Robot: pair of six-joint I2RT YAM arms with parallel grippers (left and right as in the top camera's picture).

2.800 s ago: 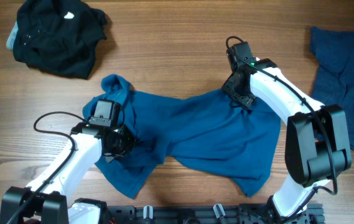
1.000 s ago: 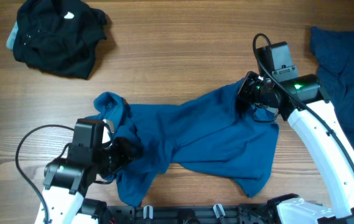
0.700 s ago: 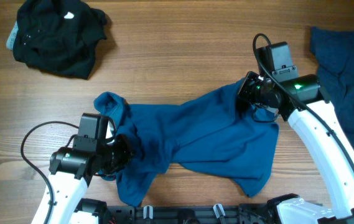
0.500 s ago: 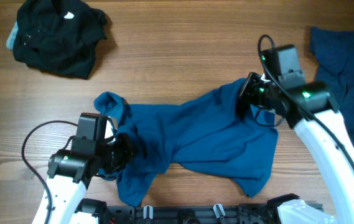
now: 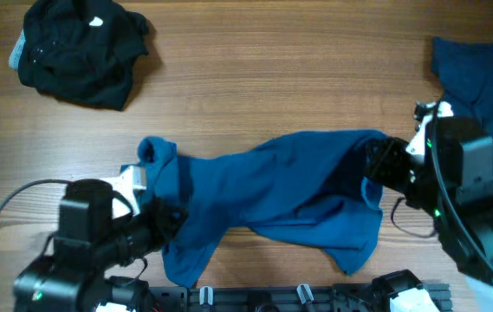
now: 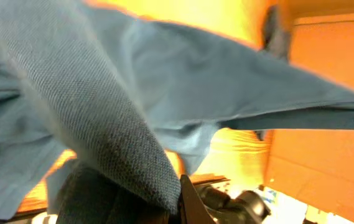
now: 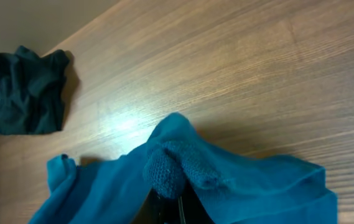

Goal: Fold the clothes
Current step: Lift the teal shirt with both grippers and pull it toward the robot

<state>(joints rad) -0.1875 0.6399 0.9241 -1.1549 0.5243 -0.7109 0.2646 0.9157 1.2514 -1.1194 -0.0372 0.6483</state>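
Medium-blue shirt [image 5: 263, 186] stretches across the near middle of the wooden table [image 5: 272, 87], lifted at both ends. The left gripper [image 5: 166, 218] is clamped on a bunch of its cloth at one end, the right gripper [image 5: 374, 165] likewise on the other. A black garment [image 5: 77, 48] lies far left, a darker blue garment [image 5: 480, 78] far right.

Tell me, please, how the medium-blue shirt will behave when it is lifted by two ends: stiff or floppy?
Probably floppy: the blue shirt is stretched between two pinched ends, yet its lower part lies crumpled on the table. Likely light: in the right wrist view one small fold holds its end up. Its knit looks rough, so it should hardly slip.
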